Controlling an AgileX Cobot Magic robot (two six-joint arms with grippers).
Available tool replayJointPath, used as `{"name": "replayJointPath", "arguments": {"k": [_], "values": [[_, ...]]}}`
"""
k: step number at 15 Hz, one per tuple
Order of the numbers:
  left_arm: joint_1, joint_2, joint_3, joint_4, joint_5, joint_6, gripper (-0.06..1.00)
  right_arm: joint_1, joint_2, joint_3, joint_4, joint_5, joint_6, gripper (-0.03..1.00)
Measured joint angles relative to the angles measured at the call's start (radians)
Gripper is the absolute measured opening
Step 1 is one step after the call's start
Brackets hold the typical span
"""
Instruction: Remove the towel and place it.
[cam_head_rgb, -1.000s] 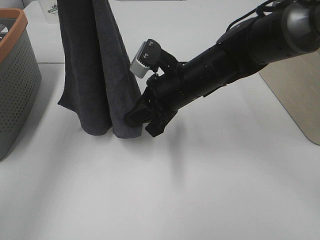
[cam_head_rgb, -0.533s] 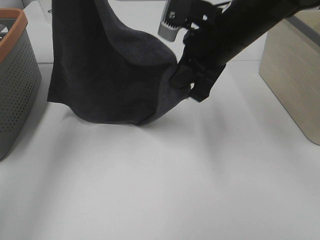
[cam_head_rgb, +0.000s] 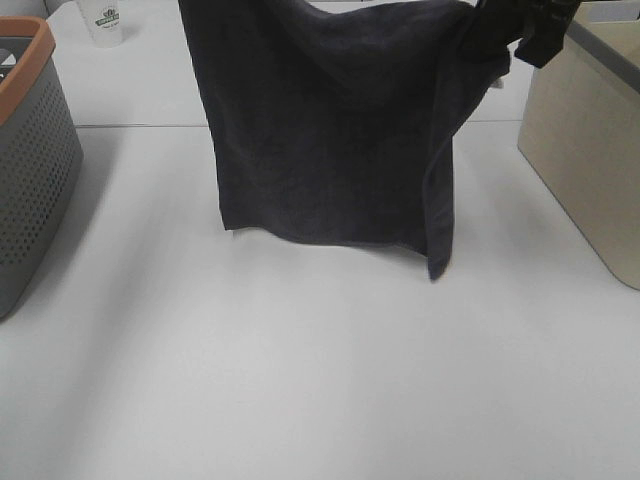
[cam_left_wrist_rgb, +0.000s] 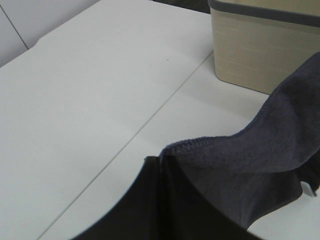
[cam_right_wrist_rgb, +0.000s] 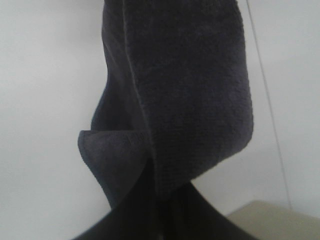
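Observation:
The towel (cam_head_rgb: 330, 130) is a dark charcoal cloth hanging spread out like a sheet above the white table, its lower hem just over the surface. My right gripper (cam_head_rgb: 490, 30) is shut on its upper right corner at the top of the exterior view. The right wrist view shows the towel (cam_right_wrist_rgb: 190, 90) draping from the shut right gripper (cam_right_wrist_rgb: 162, 200). In the left wrist view my left gripper (cam_left_wrist_rgb: 161, 172) is shut on a hemmed corner of the towel (cam_left_wrist_rgb: 250, 165). The left gripper is above the exterior frame's top edge.
A grey perforated basket with an orange rim (cam_head_rgb: 30, 150) stands at the left edge. A beige basket (cam_head_rgb: 585, 140) stands at the right, also in the left wrist view as the beige basket (cam_left_wrist_rgb: 265, 45). A white cup (cam_head_rgb: 105, 20) stands at the back left.
My right gripper rose and swung to the upper right with a towel corner. The towel went from a narrow hanging bundle to a wide spread sheet.

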Motion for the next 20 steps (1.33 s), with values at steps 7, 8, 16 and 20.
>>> {"name": "replayJointPath", "arguments": {"k": [7, 8, 16, 20], "values": [[0.054, 0.013, 0.032, -0.39, -0.099, 0.314, 0.0, -0.004, 0.076, -0.065, -0.14, -0.06, 0.021, 0.02], [0.071, 0.027, 0.032, -0.451, -0.095, 0.372, 0.0, -0.004, 0.096, -0.065, -0.153, -0.102, 0.041, 0.02], [0.117, 0.297, -0.146, -0.83, -0.089, 0.943, 0.0, -0.004, 0.339, -0.319, -0.288, -0.507, 0.226, 0.02], [0.159, 0.389, -0.376, -0.838, -0.089, 0.95, 0.0, -0.004, 0.428, -0.475, -0.326, -0.542, 0.267, 0.02]]}}
